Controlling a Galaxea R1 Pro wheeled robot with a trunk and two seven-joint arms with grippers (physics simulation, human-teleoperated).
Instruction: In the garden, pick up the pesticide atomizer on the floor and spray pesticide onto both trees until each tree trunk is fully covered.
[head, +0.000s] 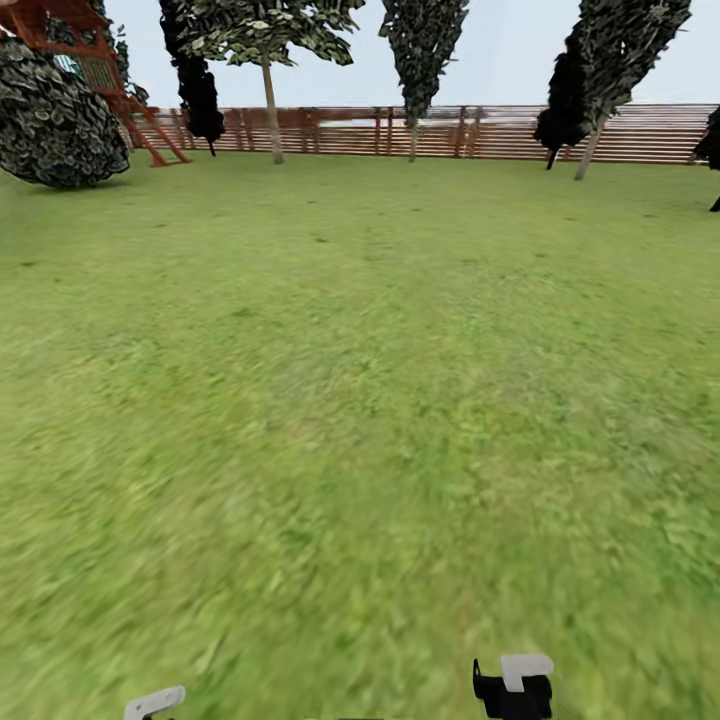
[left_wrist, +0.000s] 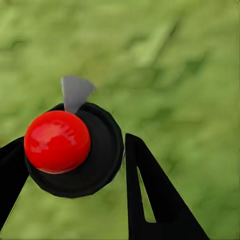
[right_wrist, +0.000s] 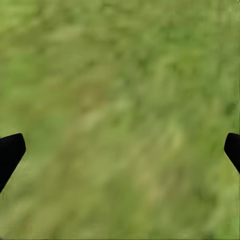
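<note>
Far left: dark round bush (head: 55, 125), red-brown play frame (head: 120, 90) behind it, by the fence (head: 650, 135).
Tree, left-centre: pale straight trunk (head: 270, 110), green crown, at fence line; well away from robot.
Tree, right: leaning pale trunk (head: 590, 150); also far off.
Floor (head: 350, 400): open grass betw. robot and trees.
Left pincer (left_wrist: 75, 160): closed around the atomizer (left_wrist: 75, 150): black round top, red knob, grey nozzle tip; fingers either side.
Right pincer (right_wrist: 120, 150): spread wide, nothing in it, grass below.
Step (est.): pick-up done, robot in transit to 1st tree; no spray specks seen.
Next needs: drive close to a trunk, raise left arm, aim nozzle at bark.
</note>
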